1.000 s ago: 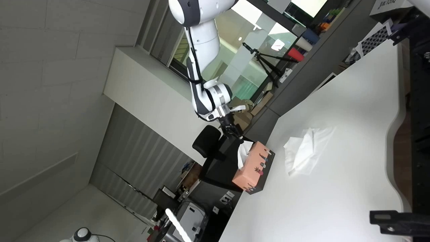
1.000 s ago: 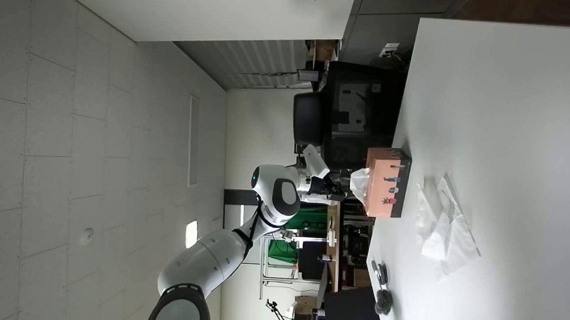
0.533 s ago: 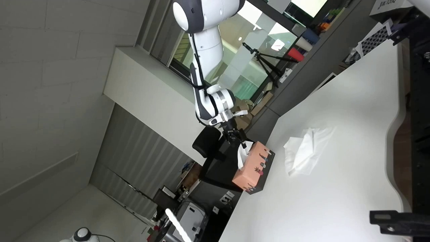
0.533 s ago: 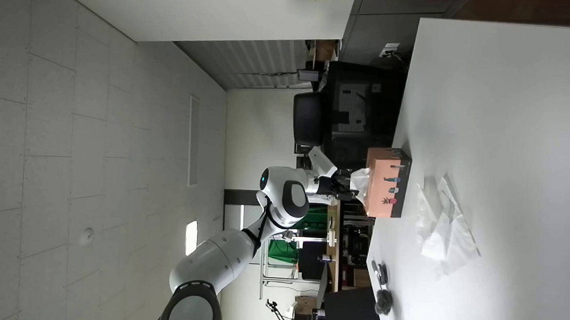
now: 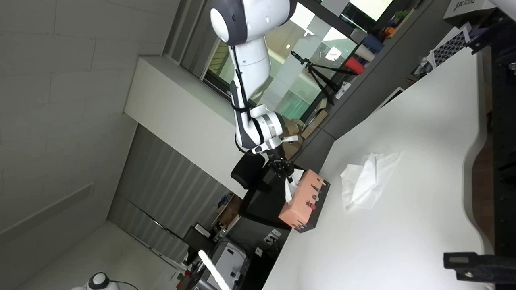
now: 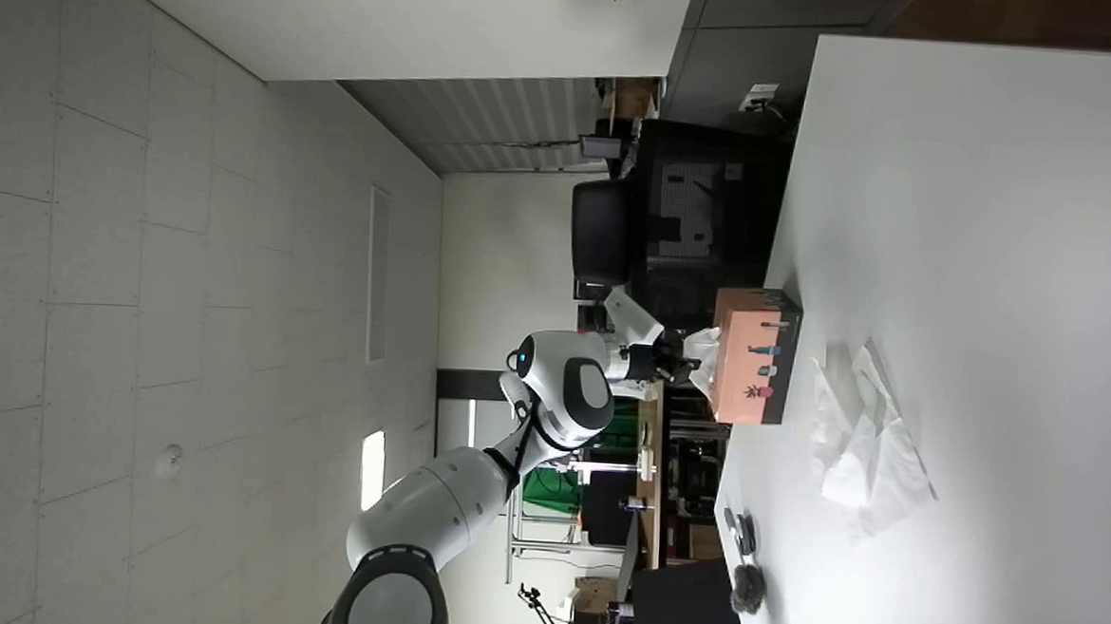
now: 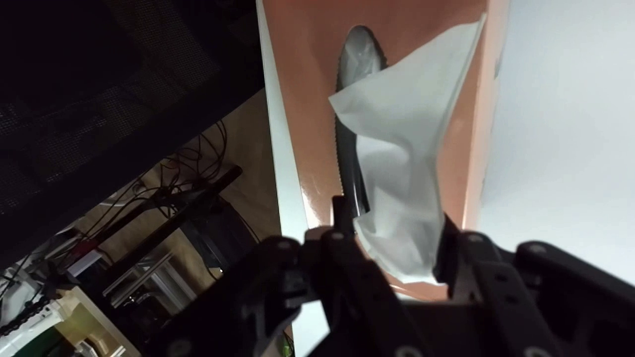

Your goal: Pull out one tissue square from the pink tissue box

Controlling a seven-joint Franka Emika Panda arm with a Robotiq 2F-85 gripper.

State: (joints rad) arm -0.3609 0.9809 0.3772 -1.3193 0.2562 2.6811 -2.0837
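tissue square [image 7: 399,153]: white, thin, softly creased, corner pointing to one o'clock in wrist view; juts from oval, serrated slot [image 7: 349,163] of glossy salmon-pink box [image 6: 746,360]. pincer [image 7: 394,230] spread, tissue's six-o'clock end between tips, contact unclear. in exterior view, crumpled sheet [image 6: 873,454] on smooth desk [image 6: 978,230], box's four o'clock.

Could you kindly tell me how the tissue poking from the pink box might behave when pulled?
The tissue will probably be floppy, since soft folds and creases run through it. It seems light, and its thin edge suggests it could tear if yanked.
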